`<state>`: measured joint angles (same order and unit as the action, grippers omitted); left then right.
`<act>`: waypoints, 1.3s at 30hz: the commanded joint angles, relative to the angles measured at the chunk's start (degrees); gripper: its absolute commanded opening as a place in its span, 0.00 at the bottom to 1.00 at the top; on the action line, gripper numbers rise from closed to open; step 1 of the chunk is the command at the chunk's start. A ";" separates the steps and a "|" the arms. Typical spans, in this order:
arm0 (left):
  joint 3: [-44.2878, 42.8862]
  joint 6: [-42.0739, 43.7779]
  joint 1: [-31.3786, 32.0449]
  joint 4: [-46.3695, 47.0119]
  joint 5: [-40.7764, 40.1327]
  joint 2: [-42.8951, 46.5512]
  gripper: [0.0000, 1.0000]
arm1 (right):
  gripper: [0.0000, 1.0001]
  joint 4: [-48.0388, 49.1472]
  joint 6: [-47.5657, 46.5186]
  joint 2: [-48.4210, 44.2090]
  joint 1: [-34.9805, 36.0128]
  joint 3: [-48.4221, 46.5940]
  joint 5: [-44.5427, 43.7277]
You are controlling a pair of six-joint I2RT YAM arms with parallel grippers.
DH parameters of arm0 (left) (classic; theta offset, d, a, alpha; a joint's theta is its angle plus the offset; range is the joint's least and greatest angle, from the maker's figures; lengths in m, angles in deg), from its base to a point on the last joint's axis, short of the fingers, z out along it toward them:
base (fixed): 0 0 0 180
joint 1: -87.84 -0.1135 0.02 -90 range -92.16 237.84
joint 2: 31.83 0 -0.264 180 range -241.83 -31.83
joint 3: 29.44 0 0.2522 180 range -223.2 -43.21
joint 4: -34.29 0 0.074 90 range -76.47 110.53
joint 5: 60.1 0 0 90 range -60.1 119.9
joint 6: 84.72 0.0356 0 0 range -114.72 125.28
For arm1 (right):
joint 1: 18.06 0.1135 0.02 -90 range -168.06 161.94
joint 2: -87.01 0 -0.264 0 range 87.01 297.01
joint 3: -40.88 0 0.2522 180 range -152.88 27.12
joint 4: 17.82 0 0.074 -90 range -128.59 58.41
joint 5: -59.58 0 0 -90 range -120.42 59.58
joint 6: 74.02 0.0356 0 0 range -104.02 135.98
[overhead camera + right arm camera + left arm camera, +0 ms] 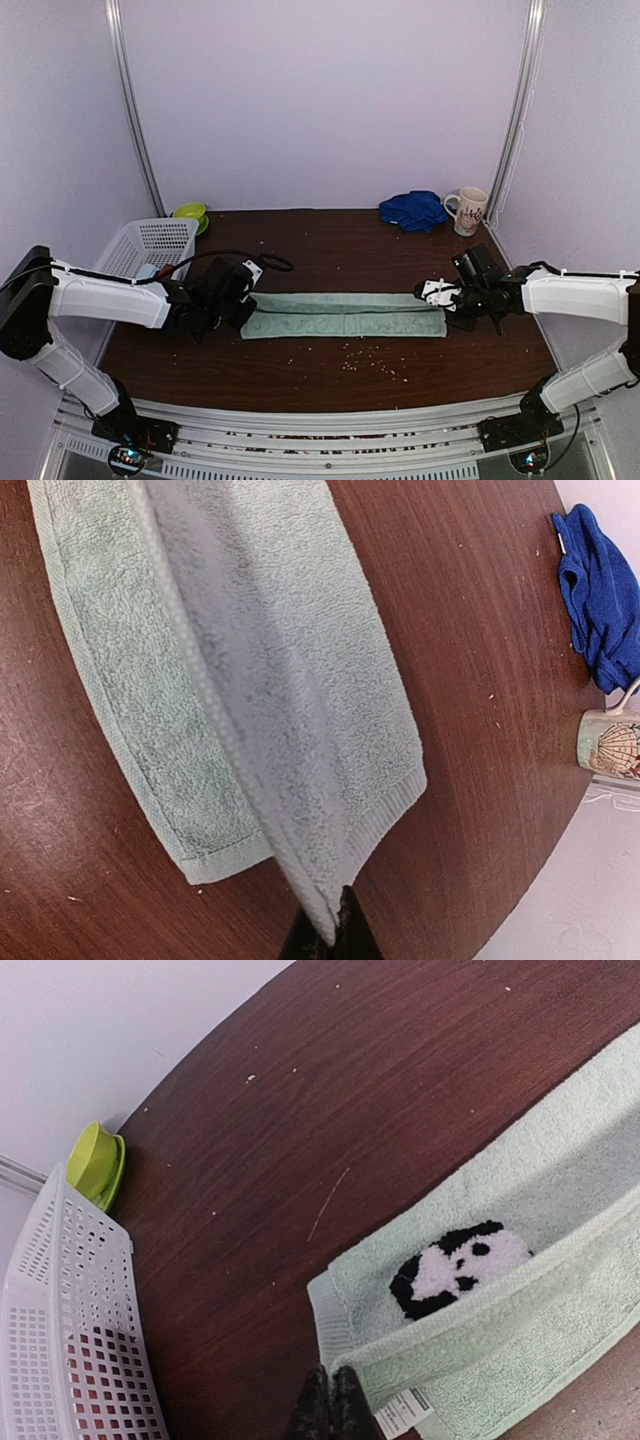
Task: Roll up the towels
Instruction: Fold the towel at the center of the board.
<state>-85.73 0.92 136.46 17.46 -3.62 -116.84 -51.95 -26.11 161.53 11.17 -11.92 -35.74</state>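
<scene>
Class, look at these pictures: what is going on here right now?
Two arms are working on the mint-green towel, which lies stretched across the table, folded lengthwise. The right gripper is shut on a lifted edge at its right end; the left gripper is shut at the left end, apparently pinching the fold there. No rolling yet. The blue towel sits crumpled at the back beside the mug.

A robotics lab booth, I'd say: pale panels (330, 100) and metal posts (137, 120) wall in the dark wooden table (330, 250), with robot arms (105, 297) bolted to a rail (330, 418) along its near edge.
</scene>
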 commanded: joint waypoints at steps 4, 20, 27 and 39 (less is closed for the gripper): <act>1.05 -1.04 0.80 0.69 -1.37 0.70 0.00 | 0.00 -0.89 -0.54 -1.46 0.25 0.78 -0.46; -2.03 -2.96 2.53 -5.06 -4.18 -2.75 0.01 | 0.02 -2.09 -2.72 -0.50 1.60 3.00 -0.04; -2.32 -4.75 3.05 -7.74 -4.10 -2.45 0.37 | 0.20 -3.75 -3.39 -1.21 2.30 3.33 0.54; -5.71 -7.71 3.40 -11.50 -9.78 -1.66 0.75 | 0.82 -15.37 -4.20 -5.08 2.30 -2.07 3.58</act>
<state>-87.78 -5.26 139.83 6.58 -9.15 -119.18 -61.17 -30.44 159.32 13.20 -9.85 -34.03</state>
